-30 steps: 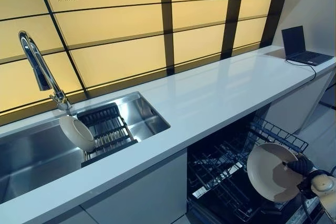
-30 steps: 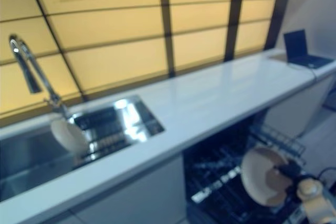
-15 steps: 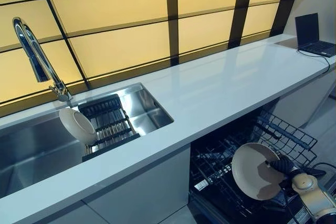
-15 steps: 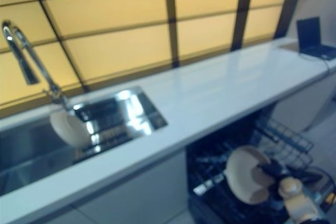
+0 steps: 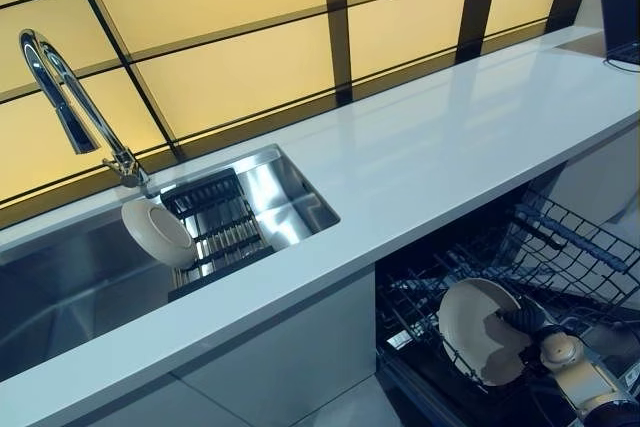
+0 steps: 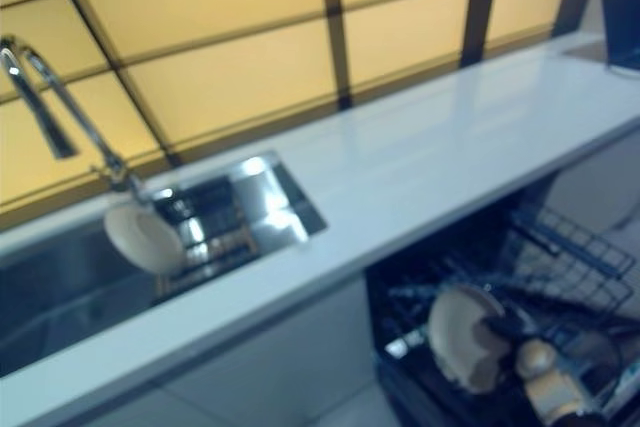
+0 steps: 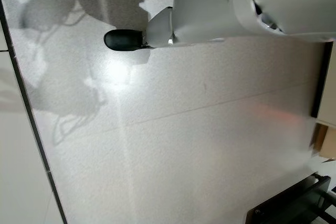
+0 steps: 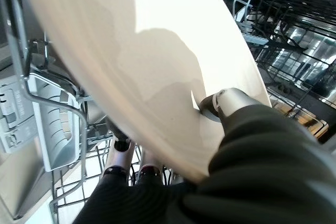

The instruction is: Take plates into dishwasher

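The plate (image 5: 478,343) covers part of the right hand (image 5: 527,319); its lower rim sinks among the rack (image 5: 560,257) wires. At the table's far right corner, a laptop (image 5: 622,21) is cut off.

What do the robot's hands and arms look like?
The right hand wears a dark ribbed cover like a knitted glove, with silver fingers tipped in black. Its arm is pale cream with a round knob at the wrist. The left arm is smooth light grey.

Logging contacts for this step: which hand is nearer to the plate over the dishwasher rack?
The right. The right hand grips the plate by its edge above the dishwasher rack. The left hand shows only in its own wrist view, over bare floor, away from the plate.
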Controlling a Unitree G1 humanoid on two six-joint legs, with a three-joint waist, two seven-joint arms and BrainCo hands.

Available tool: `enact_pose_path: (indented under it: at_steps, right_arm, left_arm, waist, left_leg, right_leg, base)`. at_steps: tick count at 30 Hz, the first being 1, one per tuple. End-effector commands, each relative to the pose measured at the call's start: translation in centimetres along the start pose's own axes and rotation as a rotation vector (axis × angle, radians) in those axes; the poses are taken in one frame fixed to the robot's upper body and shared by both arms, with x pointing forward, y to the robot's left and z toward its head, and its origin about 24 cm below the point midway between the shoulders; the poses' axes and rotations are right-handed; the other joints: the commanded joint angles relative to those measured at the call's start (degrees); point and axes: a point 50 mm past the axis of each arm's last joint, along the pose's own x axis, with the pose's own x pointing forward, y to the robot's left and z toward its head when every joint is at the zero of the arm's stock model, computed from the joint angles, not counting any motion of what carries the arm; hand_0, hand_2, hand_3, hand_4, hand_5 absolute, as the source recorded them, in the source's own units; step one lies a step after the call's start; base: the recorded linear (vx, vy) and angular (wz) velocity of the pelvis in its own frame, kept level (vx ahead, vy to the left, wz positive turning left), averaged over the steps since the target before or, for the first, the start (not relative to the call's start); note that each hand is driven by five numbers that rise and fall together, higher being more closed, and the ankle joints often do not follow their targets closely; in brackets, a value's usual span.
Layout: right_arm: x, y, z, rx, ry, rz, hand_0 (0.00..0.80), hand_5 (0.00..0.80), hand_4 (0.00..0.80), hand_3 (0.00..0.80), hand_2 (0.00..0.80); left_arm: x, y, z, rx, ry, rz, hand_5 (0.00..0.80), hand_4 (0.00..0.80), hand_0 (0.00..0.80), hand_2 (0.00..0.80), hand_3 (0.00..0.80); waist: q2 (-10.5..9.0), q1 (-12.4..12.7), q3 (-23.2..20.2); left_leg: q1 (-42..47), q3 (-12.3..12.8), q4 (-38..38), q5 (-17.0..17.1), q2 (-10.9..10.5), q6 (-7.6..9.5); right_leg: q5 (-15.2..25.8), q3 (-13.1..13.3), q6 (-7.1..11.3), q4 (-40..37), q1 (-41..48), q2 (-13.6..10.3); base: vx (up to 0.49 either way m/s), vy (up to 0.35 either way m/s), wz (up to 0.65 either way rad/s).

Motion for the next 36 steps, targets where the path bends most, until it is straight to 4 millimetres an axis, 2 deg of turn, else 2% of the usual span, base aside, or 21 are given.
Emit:
enact_pose_path:
  at_steps: [1,10,19,20,21,22,34,36]
  right_arm:
    - [0.9,1.5,3.2,-0.039,-0.105,0.026,0.800,0.800,0.800,0.800,0.800]
    - [1.0,3.6,2.3,-0.107,-0.086,0.089,0.800,0.800,0.800,0.800,0.800]
    - [1.0,4.9,2.1,-0.100,-0.076,0.131,0.800,0.800,0.800,0.800,0.800]
    - [0.9,4.9,2.0,-0.092,-0.072,0.132,0.747,0.747,0.747,0.747,0.747]
    - [0.9,5.0,2.0,-0.090,-0.070,0.131,0.624,0.624,0.624,0.624,0.624]
    - [0.9,4.9,2.0,-0.070,-0.063,0.120,0.000,0.000,0.000,0.000,0.000]
    - [0.7,3.3,1.9,-0.006,-0.056,0.059,0.000,0.000,0.000,0.000,0.000]
    - [0.7,2.3,1.7,-0.009,-0.055,0.046,0.000,0.000,0.000,0.000,0.000]
  left_arm:
    - [0.9,-1.0,2.7,0.001,-0.099,-0.030,0.000,0.000,0.000,0.000,0.000]
    - [1.1,-1.5,2.8,-0.001,-0.105,-0.050,0.000,0.000,0.000,0.000,0.000]
    - [1.2,-1.9,3.0,0.005,-0.106,-0.068,0.000,0.000,0.000,0.000,0.000]
    - [1.3,-1.9,3.1,0.007,-0.108,-0.068,0.000,0.000,0.000,0.000,0.000]
    - [1.3,-1.9,3.1,0.008,-0.108,-0.068,0.000,0.000,0.000,0.000,0.000]
    - [1.3,-2.0,3.2,0.007,-0.109,-0.067,0.000,0.000,0.000,0.000,0.000]
    - [1.1,-1.4,3.3,0.008,-0.115,-0.043,0.000,0.000,0.000,0.000,0.000]
    - [1.1,-1.1,3.3,0.007,-0.116,-0.031,0.000,0.000,0.000,0.000,0.000]
  waist:
    - [-3.43,1.50,-0.07]
    - [-2.38,2.28,0.61]
    - [-2.42,2.82,0.64]
    - [-2.60,2.84,0.61]
    - [-2.64,2.84,0.61]
    - [-2.80,2.80,0.60]
    - [-4.29,2.30,0.41]
    - [-4.89,2.00,0.24]
  left_leg:
    - [0.01,-3.13,-0.14,-0.99,-0.94,-0.01]
    - [-0.65,-3.75,-0.14,-0.55,-1.31,-0.20]
    - [-0.87,-4.24,-0.14,-0.35,-1.35,-0.25]
    - [-0.90,-4.31,-0.14,-0.32,-1.27,-0.26]
    - [-0.90,-4.32,-0.14,-0.31,-1.25,-0.27]
    - [-0.82,-4.27,-0.14,-0.35,-1.18,-0.27]
    - [0.02,-4.08,-0.14,-0.66,-0.72,-0.04]
    - [0.31,-3.90,-0.14,-0.80,-0.49,0.03]
  right_leg:
    - [1.11,2.56,4.03,0.15,-1.10,-4.29]
    - [1.17,1.72,4.17,0.15,-1.36,-4.97]
    - [1.20,1.11,4.23,0.15,-1.27,-5.08]
    - [1.22,1.13,4.23,0.15,-1.29,-5.04]
    - [1.23,1.13,4.23,0.15,-1.29,-5.04]
    - [1.25,1.15,4.23,0.15,-1.24,-5.01]
    - [1.27,1.88,4.14,0.15,-0.47,-4.43]
    - [1.25,2.19,4.16,0.15,-0.28,-4.21]
  base:
    - [-0.029,0.014,0.06]
    - [-0.015,0.002,0.00]
    - [-0.014,-0.004,0.05]
    - [0.000,0.000,0.00]
    - [0.000,0.000,0.00]
    - [0.000,0.000,0.00]
    - [0.000,0.000,0.00]
    - [0.015,-0.005,0.00]
